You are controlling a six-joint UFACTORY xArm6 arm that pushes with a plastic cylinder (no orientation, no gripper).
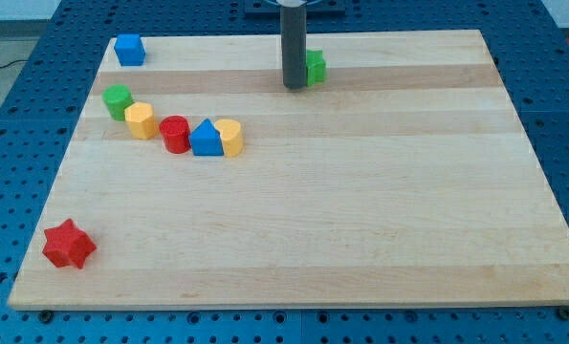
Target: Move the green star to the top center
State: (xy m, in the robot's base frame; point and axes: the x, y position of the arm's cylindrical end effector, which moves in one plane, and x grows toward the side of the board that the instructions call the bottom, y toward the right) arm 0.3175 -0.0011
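Claw there is none on this arm: it ends in a plain dark rod, so nothing is gripped, and my tip (295,87) rests on the wooden worktop (361,210) near its 12 o'clock edge. Touching the rod at its 3 o'clock side sits the green star (316,67), partly hidden behind it. Toward 10 o'clock lies a blue cube (129,49). Below it runs a row: green cylinder (118,100), yellow block (140,120), red cylinder (175,134), blue triangular block (206,139), second yellow block (229,137). At 8 o'clock, well apart, sits a red star (69,244).
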